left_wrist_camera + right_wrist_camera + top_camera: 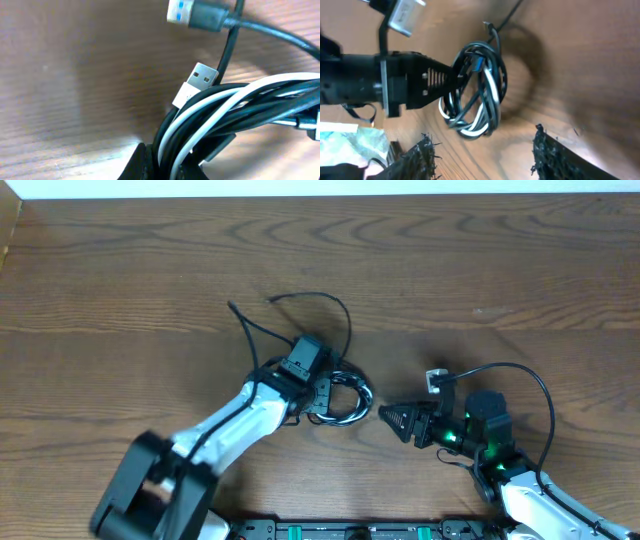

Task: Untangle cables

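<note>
**Overhead.** A coiled bundle of thin black cables with one white strand [352, 402] is held up just over the brown wood-grain desk [500, 260], about midway between the desk's left and right edges and nearer its near edge than its far edge. One loose black cord [322, 297] is led out of the bundle in an arc toward the far edge. The left gripper [325, 395] is set at the left rim of the bundle. The right gripper [395, 420] is held just beside the bundle on its right, apart from it and pointed at it.

**Left wrist.** The bundle [235, 107] is seen close up over the desk [75, 75], its black and white strands twisted together and led down against one dark finger [142, 162]. The jaws are closed tight on strands of the bundle. A silver plug on a white housing [202, 77] is seen lying on the bundle, and a blue-tongued plug on a dark grey housing [192, 12] is seen above it.

**Right wrist.** The right gripper [482, 135] is held with its black fingers [420, 160] spread wide and nothing gripped between them. Beyond them, the bundle [480, 95] is seen held up off the desk [580, 60], with the tips of the left gripper [454, 74] reaching into it.
</note>
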Robot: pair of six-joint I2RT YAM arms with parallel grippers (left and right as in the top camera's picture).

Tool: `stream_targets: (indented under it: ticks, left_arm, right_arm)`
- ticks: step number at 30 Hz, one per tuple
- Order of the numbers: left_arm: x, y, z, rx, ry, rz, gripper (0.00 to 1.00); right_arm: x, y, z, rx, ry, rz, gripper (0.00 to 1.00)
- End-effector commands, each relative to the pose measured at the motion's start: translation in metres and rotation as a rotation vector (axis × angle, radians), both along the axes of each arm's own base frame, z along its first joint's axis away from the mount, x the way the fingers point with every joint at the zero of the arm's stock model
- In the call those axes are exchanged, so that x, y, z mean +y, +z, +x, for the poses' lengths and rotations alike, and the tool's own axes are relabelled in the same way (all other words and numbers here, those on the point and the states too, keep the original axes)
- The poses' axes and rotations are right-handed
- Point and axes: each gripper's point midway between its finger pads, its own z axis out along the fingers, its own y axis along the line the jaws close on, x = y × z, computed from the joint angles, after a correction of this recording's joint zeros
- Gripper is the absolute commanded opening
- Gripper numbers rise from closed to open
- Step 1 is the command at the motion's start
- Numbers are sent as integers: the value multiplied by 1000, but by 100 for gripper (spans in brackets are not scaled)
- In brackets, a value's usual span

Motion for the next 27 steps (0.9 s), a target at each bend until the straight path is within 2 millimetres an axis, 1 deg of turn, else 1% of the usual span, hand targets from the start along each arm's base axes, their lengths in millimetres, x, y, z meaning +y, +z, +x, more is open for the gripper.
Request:
stream_targets:
  ticks: [1,3,6,9,11,15,18,20,21,22,24,26,27]
  left_arm:
    - [-15,44,8,-108,-73,-94,8]
    - [-15,58,7,-144,-83,-109,8]
    - [-13,76,4,-181,-85,-130,7]
    - [-13,90,2,-211,-87,-151,6]
    - [-17,96,0,-223,-101,-173,7]
    - [-30,100,-8,-219,-140,-206,7]
    - [-30,97,-10,-220,-144,-179,7]
    - [-32,97,-12,-213,-153,-187,7]
    - [-36,98,-15,-206,-167,-206,7]
    - [-42,100,-18,-198,-187,-237,8]
    - [-60,111,-27,-184,-259,-335,7]
    - [-77,127,-36,-193,-350,-438,7]
    - [-81,135,-38,-206,-373,-474,8]
  right_arm:
    - [8,16,-1,-40,44,50,63]
    - [11,24,0,-76,62,70,64]
    - [11,28,2,-98,59,76,66]
    - [12,32,2,-105,65,90,66]
    - [14,36,0,-111,78,107,65]
    - [18,43,-1,-86,76,150,62]
    - [24,53,-7,-103,126,190,59]
    - [25,55,-8,-100,126,198,58]
    - [25,54,-6,-97,117,196,57]
    - [23,53,-4,-95,100,189,53]
    - [17,42,5,-68,29,152,48]
    - [4,20,14,-5,-80,80,47]
    - [-4,9,17,27,-132,40,46]
